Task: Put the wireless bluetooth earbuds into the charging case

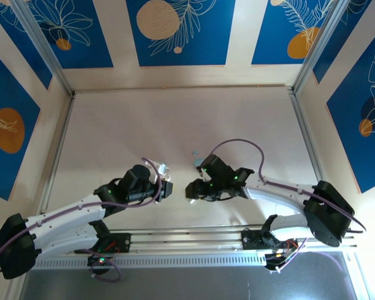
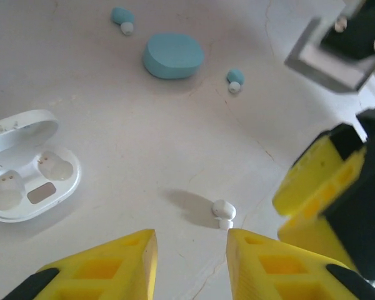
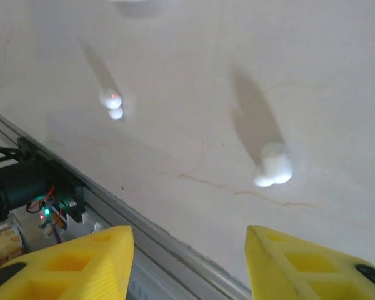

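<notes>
Pale tabletop (image 1: pixel 175 125), blue-patterned walls (image 1: pixel 181 31) around. 2 cases: white case (image 2: pixel 31 165) lid open, blue case (image 2: pixel 173 55) shut. 2 blue earbuds (image 2: pixel 122 17) (image 2: pixel 235 79), on either side of blue case. 2 white earbuds (image 3: pixel 111 103) (image 3: pixel 274 165), apart from each other. All four loose on tabletop, outside cases. Left fingers (image 2: pixel 112 269) spread, gripping nothing, one white earbud just ahead. Right fingers (image 3: pixel 81 262) spread, gripping nothing, above white earbuds.

Soft, uneven side light is leaving shadows on the pale tabletop (image 1: pixel 175 125). In the right wrist view a white earbud (image 3: pixel 274 165) is throwing a long soft shadow toward 11 o'clock. The yellow jaws at 6 o'clock are fairly sharp, with clear edges.
</notes>
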Tool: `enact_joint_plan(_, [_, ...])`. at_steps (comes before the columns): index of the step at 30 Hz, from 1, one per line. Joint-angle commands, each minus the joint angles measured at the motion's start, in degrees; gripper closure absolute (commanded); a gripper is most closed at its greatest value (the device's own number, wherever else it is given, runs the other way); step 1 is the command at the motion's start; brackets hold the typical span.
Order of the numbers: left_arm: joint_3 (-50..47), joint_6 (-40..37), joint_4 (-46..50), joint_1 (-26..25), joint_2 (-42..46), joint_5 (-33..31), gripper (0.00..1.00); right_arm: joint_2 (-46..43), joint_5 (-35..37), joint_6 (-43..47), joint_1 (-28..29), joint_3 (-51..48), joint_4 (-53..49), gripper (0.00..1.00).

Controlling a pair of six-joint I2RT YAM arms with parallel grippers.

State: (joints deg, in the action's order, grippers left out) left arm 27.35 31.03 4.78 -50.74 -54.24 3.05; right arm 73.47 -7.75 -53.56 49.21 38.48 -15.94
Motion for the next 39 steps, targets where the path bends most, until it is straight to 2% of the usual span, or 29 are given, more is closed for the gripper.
enact_joint_plan(1, [-0.63, 2.11, -0.04, -1.23, -1.23, 3.06, 0.67, 0.63, -3.65, 4.02, -3.52, -0.89, -1.62, 0.52])
enact_joint_plan(5, [-1.15, 4.22, 0.09, -3.75, -3.60, 3.72, 0.74, 4.11, -6.89, 7.59, -7.24, -0.08, -0.93, 0.58])
enact_joint_plan(10, [-2.77, 6.17, -1.14, -5.51, -4.82, 3.13, 0.78, 10.13, -10.34, 9.57, -8.83, 1.17, 1.18, 0.60])
enact_joint_plan(28, [-3.40, 5.98, -2.01, -5.92, -6.34, 3.11, 0.79, 19.86, -12.03, 6.45, -5.71, 2.69, 6.89, 0.62])
enact_joint_plan(39, [-4.15, 6.00, -1.48, -5.90, -4.87, 2.66, 0.79, 20.74, -11.29, 5.67, -5.18, 2.25, 6.63, 0.66])
